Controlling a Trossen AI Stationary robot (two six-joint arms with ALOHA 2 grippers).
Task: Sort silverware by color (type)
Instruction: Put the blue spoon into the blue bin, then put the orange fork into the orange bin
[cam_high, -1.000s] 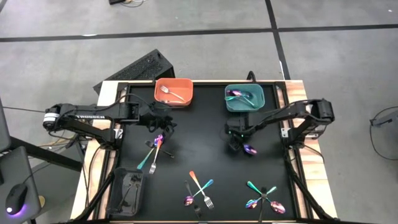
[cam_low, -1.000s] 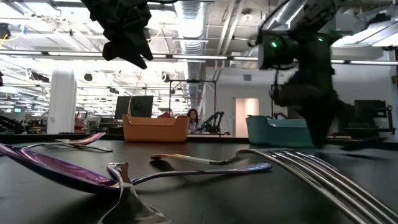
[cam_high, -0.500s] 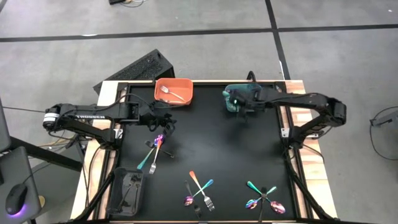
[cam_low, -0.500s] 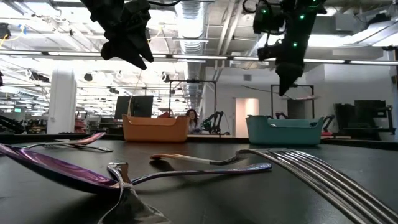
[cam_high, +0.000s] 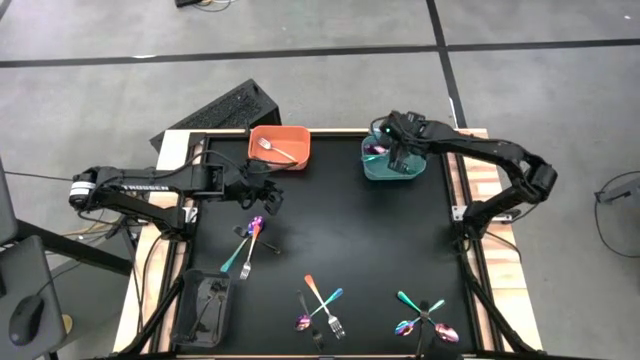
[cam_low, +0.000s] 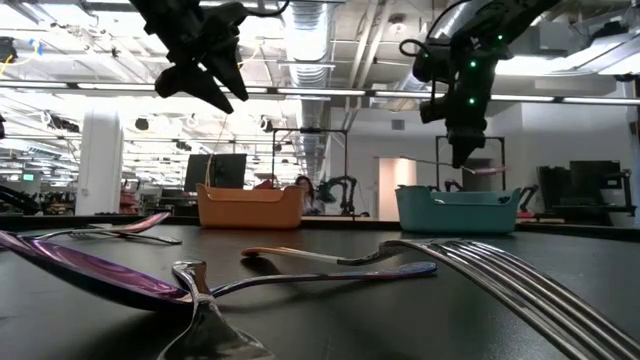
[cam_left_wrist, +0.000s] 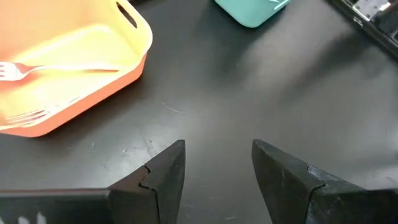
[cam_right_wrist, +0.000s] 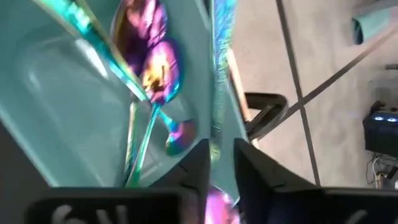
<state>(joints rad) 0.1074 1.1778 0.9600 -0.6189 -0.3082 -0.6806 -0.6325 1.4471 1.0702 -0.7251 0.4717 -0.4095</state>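
My right gripper (cam_high: 400, 155) (cam_right_wrist: 221, 149) hangs over the teal bin (cam_high: 393, 160) at the far edge, its fingers a little apart. An iridescent purple-rainbow spoon (cam_right_wrist: 219, 74) runs through the gap, and in the low view it shows level just under the fingertips (cam_low: 475, 170), above the bin's rim. More rainbow silverware (cam_right_wrist: 146, 56) lies in the bin. My left gripper (cam_high: 268, 195) (cam_left_wrist: 217, 146) hovers open over bare table near the orange bin (cam_high: 279, 147), which holds a silver fork (cam_left_wrist: 62, 68). Mixed forks and spoons lie crossed on the mat (cam_high: 250, 245) (cam_high: 320, 305) (cam_high: 422, 315). My right gripper has the spoon's handle (cam_right_wrist: 216, 134) in the narrow gap between its fingers, which slant down from above. The spoon is clear of the bin's floor. Whether the fingers touch it, I cannot tell.
A black bin (cam_high: 205, 305) stands at the near left corner. The middle of the black mat (cam_high: 340, 220) lies bare between the bins and the silverware heaps. A big black box sits beyond the far left corner.
My right gripper has risen from the middle of the mat with the purple-rainbow spoon and swung toward the far edge, turning as it went, until it stood over the teal bin. My left gripper has rolled slightly in place.
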